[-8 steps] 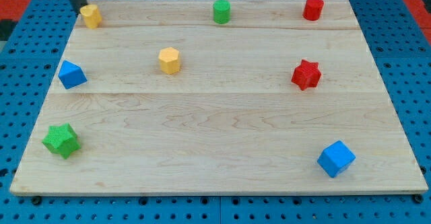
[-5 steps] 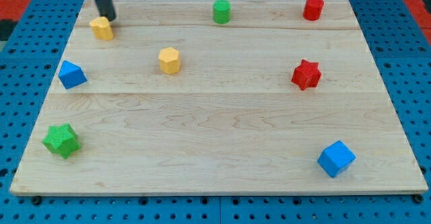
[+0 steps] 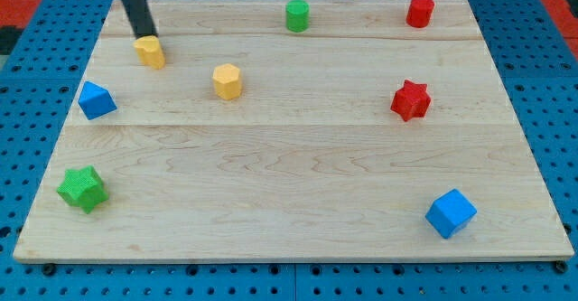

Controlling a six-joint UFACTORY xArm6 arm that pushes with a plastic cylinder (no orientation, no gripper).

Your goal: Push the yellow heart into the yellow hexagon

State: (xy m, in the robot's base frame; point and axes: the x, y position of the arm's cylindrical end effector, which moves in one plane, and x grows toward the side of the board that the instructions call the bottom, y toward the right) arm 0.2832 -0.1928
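Note:
The yellow heart point(image 3: 151, 52) lies near the board's upper left. My tip point(image 3: 145, 35) touches its upper left side, the dark rod rising to the view's top. The yellow hexagon point(image 3: 227, 81) stands to the right of and slightly below the heart, about a block's width and a half apart from it.
A blue block point(image 3: 96, 100) sits at the left edge, a green star point(image 3: 83, 189) at lower left, a green cylinder point(image 3: 296, 15) at top centre, a red cylinder point(image 3: 419, 12) at top right, a red star point(image 3: 410, 99) at right, a blue cube point(image 3: 450, 213) at lower right.
My tip has moved right and down, pushing the yellow heart from the top left corner toward the yellow hexagon. The other blocks have not moved.

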